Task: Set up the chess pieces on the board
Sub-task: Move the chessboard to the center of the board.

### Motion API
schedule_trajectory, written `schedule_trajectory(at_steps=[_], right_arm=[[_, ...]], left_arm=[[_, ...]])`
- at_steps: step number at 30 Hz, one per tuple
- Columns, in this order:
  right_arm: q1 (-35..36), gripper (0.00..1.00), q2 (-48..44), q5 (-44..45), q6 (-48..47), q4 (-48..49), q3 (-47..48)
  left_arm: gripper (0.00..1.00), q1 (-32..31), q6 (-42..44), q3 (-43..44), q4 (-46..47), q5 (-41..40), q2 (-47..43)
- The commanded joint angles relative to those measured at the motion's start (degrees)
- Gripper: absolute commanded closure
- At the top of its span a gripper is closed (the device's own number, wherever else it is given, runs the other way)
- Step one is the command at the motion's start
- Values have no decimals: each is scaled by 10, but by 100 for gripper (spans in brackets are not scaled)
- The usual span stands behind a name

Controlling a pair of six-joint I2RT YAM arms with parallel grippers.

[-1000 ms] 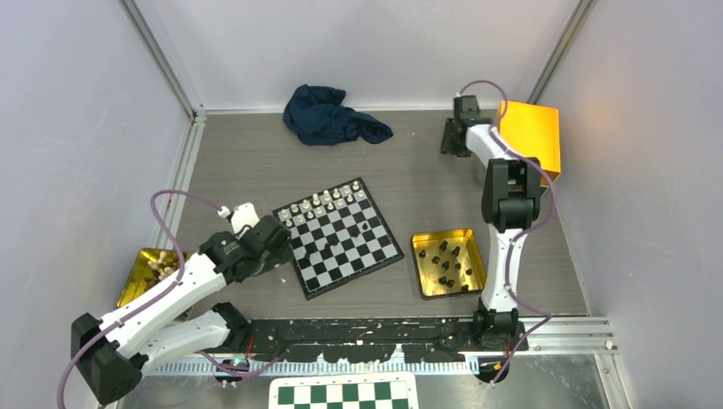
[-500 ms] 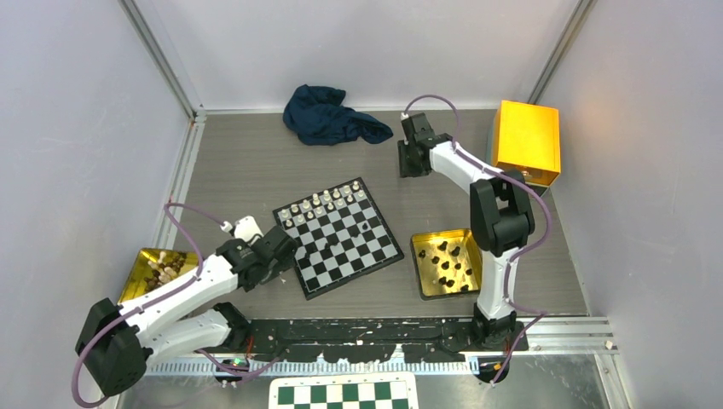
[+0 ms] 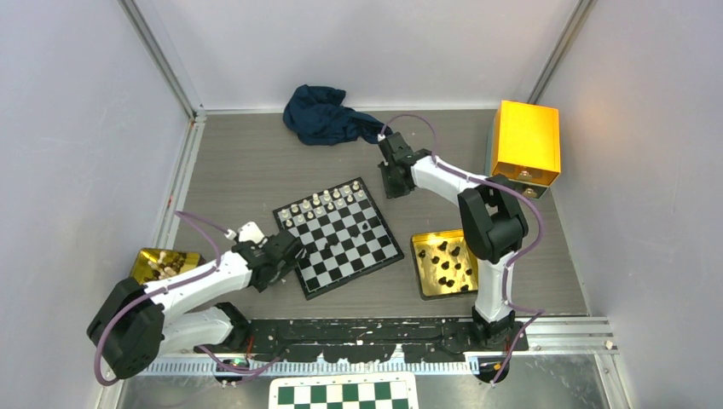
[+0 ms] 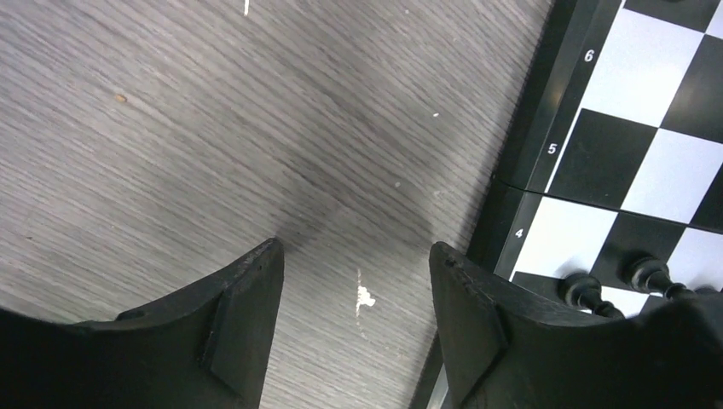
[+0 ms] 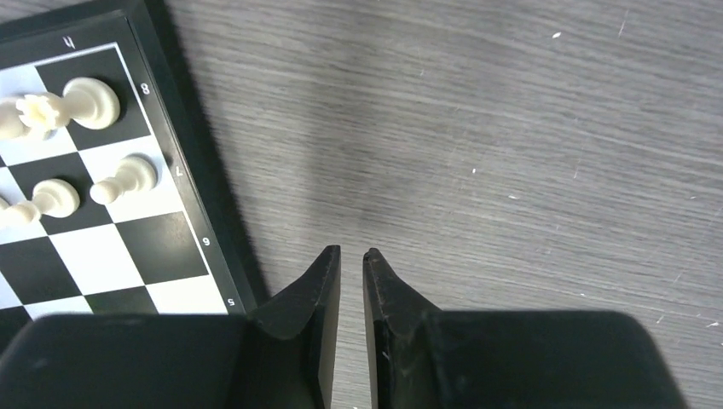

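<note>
The board (image 3: 345, 256) lies tilted at the table's middle. White chess pieces (image 3: 324, 203) fill its two far rows, and one black piece (image 3: 366, 228) stands near its right side. My left gripper (image 3: 288, 253) hovers at the board's near left edge. In the left wrist view the left gripper (image 4: 356, 256) is open over bare table, with the board's border (image 4: 546, 102) and two black pieces (image 4: 588, 294) just to its right. My right gripper (image 3: 394, 181) hangs off the board's far right corner. In its wrist view the right gripper (image 5: 351, 254) shows only a thin slit, with nothing in it, beside white pieces (image 5: 89, 104).
A gold tray (image 3: 419, 264) with several black pieces sits right of the board. Another gold tray (image 3: 158, 264) with white pieces is at the near left. A blue cloth (image 3: 332, 118) lies at the back and an orange box (image 3: 529, 143) at the back right. A green-and-white board (image 3: 344, 394) lies below the arm bases.
The right arm swung left from the orange box to the board's far right corner, its jaws narrowing. The left gripper slid nearer along the board's left edge, its jaws narrowing too.
</note>
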Motion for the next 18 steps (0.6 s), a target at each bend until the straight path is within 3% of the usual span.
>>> schedule_trajectory(at_steps=[1,9,18], right_arm=[[5,79,-37,7,12,8,-11],[18,92,-43,-4,25,21,-45],[51,96,-45,-23,50,40,-83]], left_arm=[[39,4,-8,0,67,-9,27],[45,4,17,13,111,17,81],[48,4,27,13,138,40,101]])
